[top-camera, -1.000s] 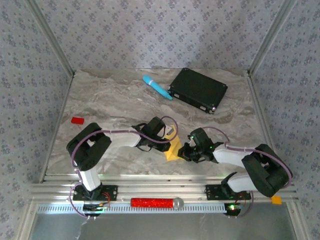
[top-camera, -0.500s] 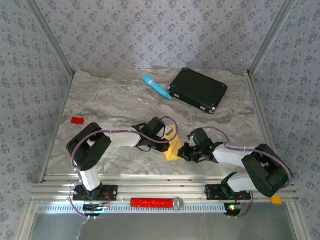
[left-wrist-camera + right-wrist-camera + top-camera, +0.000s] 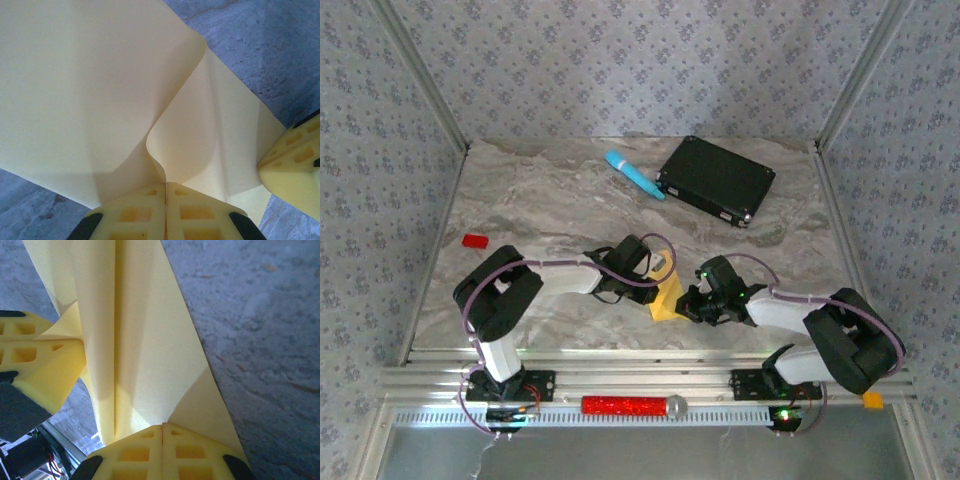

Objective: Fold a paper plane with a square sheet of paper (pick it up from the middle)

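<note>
**Sheet of paper [image 3: 667, 298] pinched from two sides**

Left gripper [image 3: 166, 186]: fingers closed tight on one buckled edge of the yellow sheet. Right gripper [image 3: 163, 429]: fingers clamped on the sheet beside the centre crease. Sheet stands between them, mid-width, near the bench's [image 3: 540, 200] near edge.

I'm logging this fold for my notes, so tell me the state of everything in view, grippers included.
sheet of paper: creased lengthwise, pinched by both grippers.
left gripper: shut on the sheet of paper.
right gripper: shut on the sheet of paper.
black box: closed, lying flat.
light-blue cylinder: lying on its side.
red block: lying flat.
</note>
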### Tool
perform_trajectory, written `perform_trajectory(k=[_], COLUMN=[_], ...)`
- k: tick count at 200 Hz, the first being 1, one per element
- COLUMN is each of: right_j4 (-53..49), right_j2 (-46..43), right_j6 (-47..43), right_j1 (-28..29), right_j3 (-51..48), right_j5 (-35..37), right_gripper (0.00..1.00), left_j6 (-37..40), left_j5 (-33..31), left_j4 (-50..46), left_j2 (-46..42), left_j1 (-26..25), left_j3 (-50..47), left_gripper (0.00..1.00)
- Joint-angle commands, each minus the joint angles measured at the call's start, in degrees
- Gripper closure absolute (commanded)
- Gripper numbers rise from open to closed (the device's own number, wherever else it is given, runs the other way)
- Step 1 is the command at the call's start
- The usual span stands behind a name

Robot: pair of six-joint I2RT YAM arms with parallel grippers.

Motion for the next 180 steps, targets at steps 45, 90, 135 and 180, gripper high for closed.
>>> perform_trajectory(k=[45, 90, 135, 180], right_j4=[-3.33, -3.10, -3.13, -2.72], right_j2=[0.41, 0.57, 0.57, 0.23], right_j6=[-0.98, -0.79, -0.70, -0.52], right_j1=[-0.36, -0.40, -0.42, -0.44], right_j3=[-0.60, -0.65, -0.61, -0.33], right_j5=[1.19, 1.21, 1.32, 1.02], right_gripper=[0.96, 0.96, 0.96, 0.95], left_j6=[1.09, 1.26, 1.16, 0.83], left_j5=[-1.07, -0.98, -1.41, -1.19], left_j4=[-1.12, -1.42, -1.43, -1.41], left_j2=[0.90, 1.45, 1.08, 1.37], left_j1=[0.40, 0.35, 0.36, 0.43], left_j3=[1.06, 1.46, 0.87, 0.98], left_gripper=[0.92, 0.92, 0.92, 0.94])
